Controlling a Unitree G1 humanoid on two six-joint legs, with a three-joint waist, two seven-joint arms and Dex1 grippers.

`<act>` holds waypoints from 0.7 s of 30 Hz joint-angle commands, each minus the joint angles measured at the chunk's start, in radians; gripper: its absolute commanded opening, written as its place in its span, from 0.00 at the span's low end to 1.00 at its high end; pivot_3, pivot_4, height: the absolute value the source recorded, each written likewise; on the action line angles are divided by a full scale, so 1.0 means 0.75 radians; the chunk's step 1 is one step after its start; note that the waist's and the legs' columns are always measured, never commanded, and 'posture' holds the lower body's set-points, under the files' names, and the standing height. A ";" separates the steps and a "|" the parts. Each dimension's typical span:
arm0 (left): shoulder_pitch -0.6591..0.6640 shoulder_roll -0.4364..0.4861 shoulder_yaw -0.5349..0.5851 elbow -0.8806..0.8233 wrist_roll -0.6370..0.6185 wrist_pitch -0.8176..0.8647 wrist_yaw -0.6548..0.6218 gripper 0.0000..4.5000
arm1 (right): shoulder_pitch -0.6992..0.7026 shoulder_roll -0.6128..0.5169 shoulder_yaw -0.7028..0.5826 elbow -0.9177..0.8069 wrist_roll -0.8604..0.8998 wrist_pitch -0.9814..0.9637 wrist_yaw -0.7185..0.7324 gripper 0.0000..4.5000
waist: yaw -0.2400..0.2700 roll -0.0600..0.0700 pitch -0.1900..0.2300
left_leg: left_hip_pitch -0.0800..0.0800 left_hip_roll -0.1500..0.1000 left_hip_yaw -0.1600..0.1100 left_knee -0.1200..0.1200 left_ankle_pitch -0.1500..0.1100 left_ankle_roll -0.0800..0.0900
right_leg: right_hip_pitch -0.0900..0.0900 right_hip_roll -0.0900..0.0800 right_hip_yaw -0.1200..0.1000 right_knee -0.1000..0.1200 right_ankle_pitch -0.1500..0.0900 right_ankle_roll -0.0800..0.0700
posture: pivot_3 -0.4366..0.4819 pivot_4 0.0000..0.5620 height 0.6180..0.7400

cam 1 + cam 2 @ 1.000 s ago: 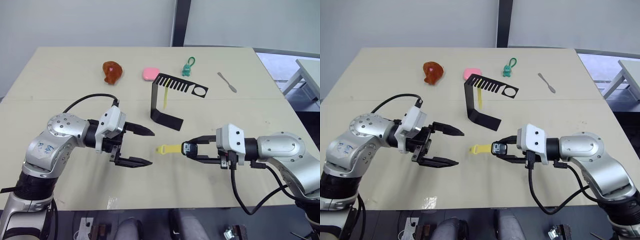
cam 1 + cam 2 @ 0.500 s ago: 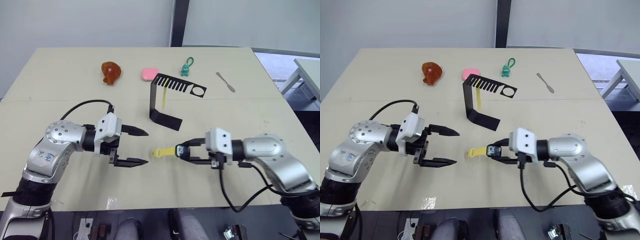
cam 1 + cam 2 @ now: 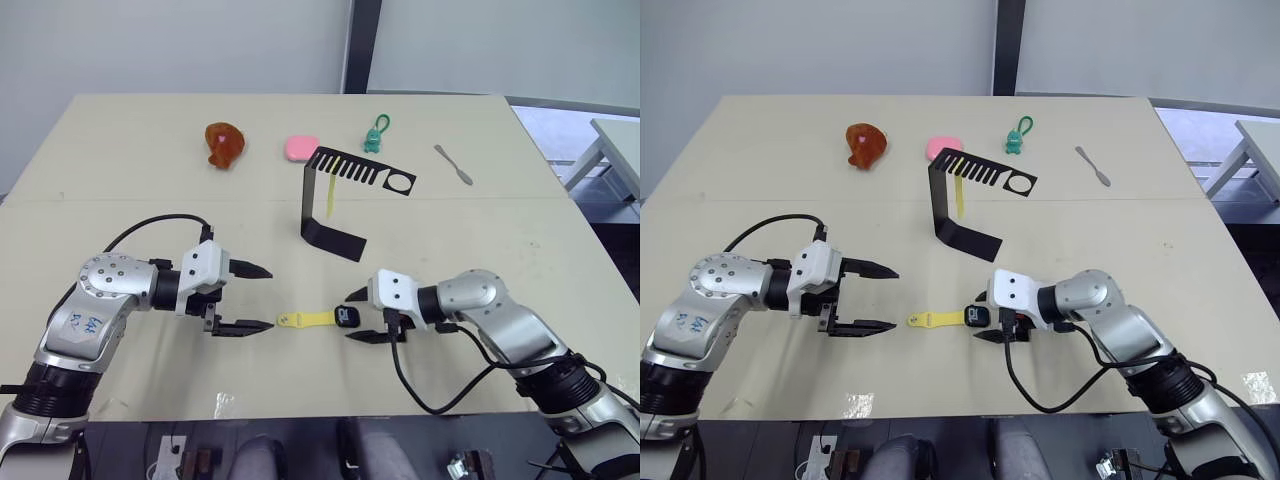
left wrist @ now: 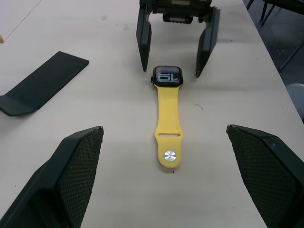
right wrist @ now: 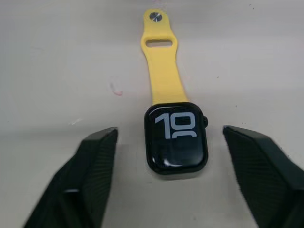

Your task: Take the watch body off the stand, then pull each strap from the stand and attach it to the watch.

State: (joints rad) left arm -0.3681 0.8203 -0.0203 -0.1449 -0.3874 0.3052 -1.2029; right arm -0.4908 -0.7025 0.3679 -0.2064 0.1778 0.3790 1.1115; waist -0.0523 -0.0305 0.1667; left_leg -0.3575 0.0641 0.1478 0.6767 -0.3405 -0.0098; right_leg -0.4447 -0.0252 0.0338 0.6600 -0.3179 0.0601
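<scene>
One strap [image 3: 308,319] is joined to the watch body [image 3: 349,317]; the assy lies flat on the table [image 3: 120,160], screen up, between the two grippers. Right gripper [image 3: 361,315]: released, fingers spread either side of the watch body w/o touching it. Left gripper [image 3: 255,298]: released, jaws wide, tips near the free end of the attached strap, not in contact. Second strap [image 3: 329,196] hangs from the comb slots of the stand [image 3: 340,192], which sits upright behind the watch, well apart from it. Far side of table: orange-brown item [image 3: 222,143], pink item [image 3: 299,148], teal keychain figure [image 3: 374,133], grey spatula [image 3: 452,163].
</scene>
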 commanded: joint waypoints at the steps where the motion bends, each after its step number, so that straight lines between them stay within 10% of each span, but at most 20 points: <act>1: 0.099 -0.004 0.149 -0.008 -0.029 -0.032 0.078 1.00 | 0.097 -0.140 -0.267 -0.116 0.169 0.026 0.086 0.99 | 0.002 0.000 0.000 | 0.000 0.000 0.000 0.000 0.000 0.000 | 0.000 0.000 0.000 0.000 0.000 0.000 | 0.48 0.27 1.00; 12: 0.499 0.018 0.819 0.066 -0.222 0.251 0.347 1.00 | 0.714 -0.336 -1.250 -0.068 0.467 0.202 0.071 0.99 | 0.013 -0.001 0.000 | 0.003 0.001 0.000 0.000 -0.003 0.002 | 0.004 0.000 0.001 -0.001 0.000 0.000 | 0.48 0.27 1.00; 21: 0.474 -0.074 0.799 -0.116 -0.330 0.393 0.533 1.00 | 0.775 -0.195 -1.239 -0.191 0.571 0.267 -0.085 0.99 | 0.024 -0.001 -0.001 | 0.007 0.001 -0.001 -0.001 -0.005 0.001 | 0.010 0.000 0.000 -0.004 0.000 0.000 | 0.48 0.27 1.00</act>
State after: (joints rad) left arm 0.0123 0.7768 0.6075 -0.1383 -0.5819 0.5719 -0.8322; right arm 0.1133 -0.8652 -0.5826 -0.2900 0.5601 0.5620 1.0788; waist -0.0339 -0.0313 0.1663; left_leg -0.3523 0.0647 0.1470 0.6765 -0.3443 -0.0089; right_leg -0.4370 -0.0255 0.0338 0.6571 -0.3178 0.0603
